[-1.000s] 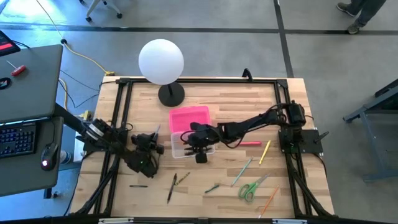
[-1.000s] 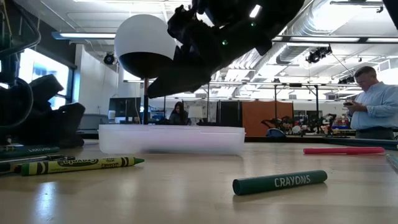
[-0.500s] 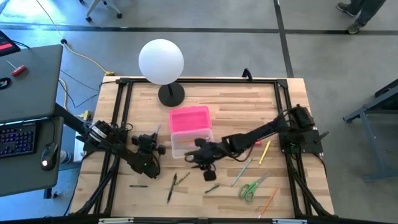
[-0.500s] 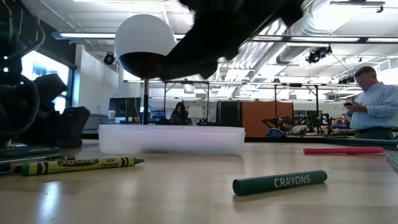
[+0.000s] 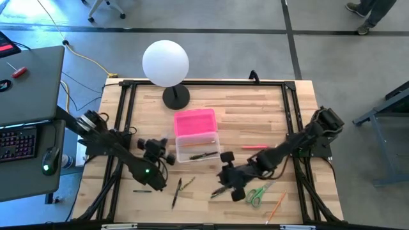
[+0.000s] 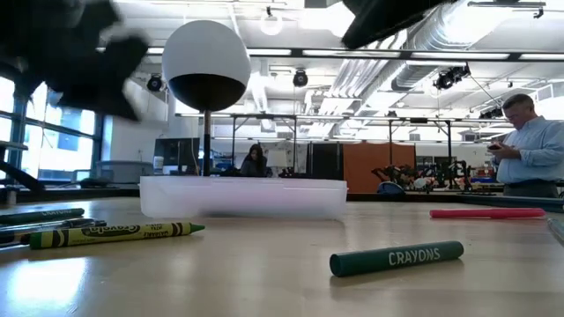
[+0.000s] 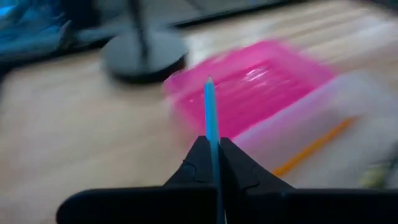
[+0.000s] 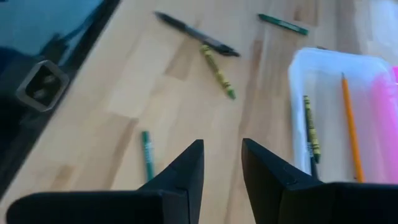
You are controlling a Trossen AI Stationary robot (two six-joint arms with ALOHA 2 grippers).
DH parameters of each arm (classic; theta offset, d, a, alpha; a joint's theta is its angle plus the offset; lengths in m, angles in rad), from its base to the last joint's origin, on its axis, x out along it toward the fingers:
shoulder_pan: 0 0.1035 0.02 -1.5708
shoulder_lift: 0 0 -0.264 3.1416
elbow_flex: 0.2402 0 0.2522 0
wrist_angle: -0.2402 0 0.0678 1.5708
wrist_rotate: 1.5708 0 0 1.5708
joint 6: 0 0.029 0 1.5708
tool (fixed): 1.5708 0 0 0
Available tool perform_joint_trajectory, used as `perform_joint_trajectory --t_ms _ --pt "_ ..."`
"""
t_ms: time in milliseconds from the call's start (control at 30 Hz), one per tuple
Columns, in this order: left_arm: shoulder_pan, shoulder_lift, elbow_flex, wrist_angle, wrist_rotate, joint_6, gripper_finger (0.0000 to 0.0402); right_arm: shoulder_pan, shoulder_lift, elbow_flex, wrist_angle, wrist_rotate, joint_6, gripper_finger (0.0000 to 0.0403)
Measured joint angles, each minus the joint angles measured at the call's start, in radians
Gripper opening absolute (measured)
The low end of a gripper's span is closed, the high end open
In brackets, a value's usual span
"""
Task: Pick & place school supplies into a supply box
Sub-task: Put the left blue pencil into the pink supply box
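Blue pencil [image 7: 210,118] pinched in left claw [image 7: 213,163] beside the supply box [image 5: 195,145] (right claw [image 8: 221,163] narrowly parted, empty).

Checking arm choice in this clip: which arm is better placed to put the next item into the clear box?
Left. The left claw is shut on a blue pencil pointed at the clear box, just beside it. The right claw is open and empty, well above a green crayon, so it would need to grasp first.

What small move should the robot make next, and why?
Probably the left pincer should carry its blue pencil across over the clear box and let go. It is shut on the pencil and sits beside the box, not above it. The right pincer hangs open near a loose green crayon.
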Motion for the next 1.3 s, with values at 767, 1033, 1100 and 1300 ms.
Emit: perform_joint_trajectory --t_ms 767,1033,1100,1300 --pt "0.508 0.112 0.161 0.933 0.564 1.529 0.0035 0.097 -0.007 0.000 -0.045 -0.019 0.075 0.0087" --pt "0.523 0.250 0.160 1.050 0.647 1.573 0.0054 0.123 -0.007 -0.002 -0.090 -0.020 0.078 0.0087" --pt "0.524 0.272 0.161 1.064 0.646 1.571 0.0061 0.125 -0.007 -0.002 -0.103 -0.018 0.090 0.0087" --pt "0.524 0.272 0.160 1.042 0.647 1.576 0.0090 0.119 -0.007 -0.002 -0.160 -0.005 0.139 0.0087"
